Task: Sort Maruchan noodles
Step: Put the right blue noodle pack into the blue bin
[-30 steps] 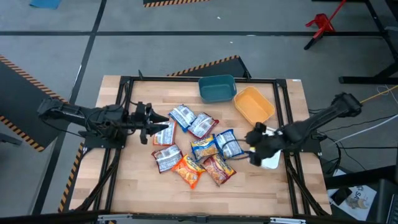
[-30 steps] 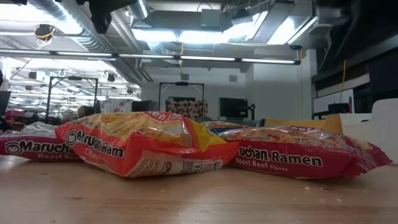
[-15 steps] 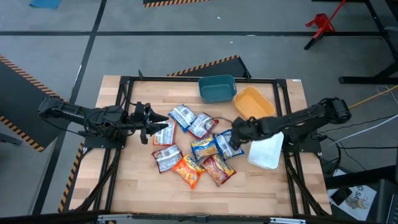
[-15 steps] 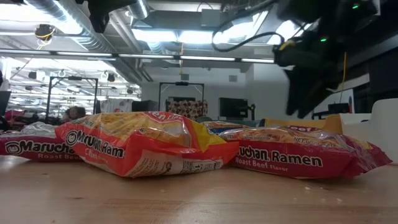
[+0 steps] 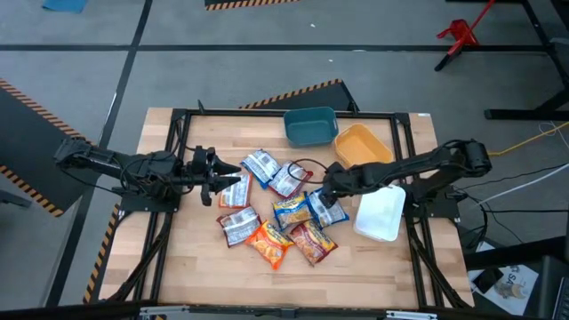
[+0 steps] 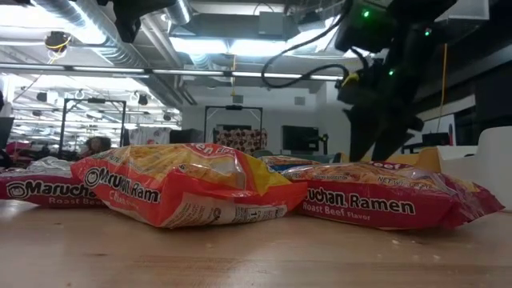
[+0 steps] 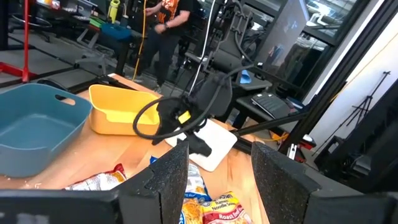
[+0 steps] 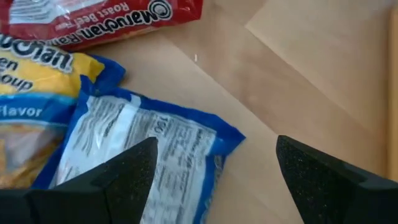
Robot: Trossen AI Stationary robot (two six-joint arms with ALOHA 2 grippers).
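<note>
Eight or so flat plastic Maruchan ramen packets (image 5: 277, 206) lie heaped mid-table, nearest an orange-red one (image 5: 269, 244) and a red roast-beef one (image 5: 311, 242). Just beyond them the right gripper (image 5: 327, 184) hovers, fingers spread wide, above a blue-and-white packet lying label-down (image 8: 149, 158) at the heap's right edge. The left gripper (image 5: 217, 178) waits at the heap's left side with its fingers (image 7: 168, 180) apart and nothing between them. Right of the pile sits a white rectangular bin (image 5: 380, 213); at the far edge stand a yellow-orange plastic bin (image 5: 363, 149) and a teal plastic bin (image 5: 310, 126).

The blue packet overlaps its yellow neighbour (image 8: 31, 106), so a descent could pinch both, or slick film could slide from the fingers.

Only the right wrist view shows that overlap; the low view shows flavour lettering on the near packets, which the high view cannot resolve
</note>
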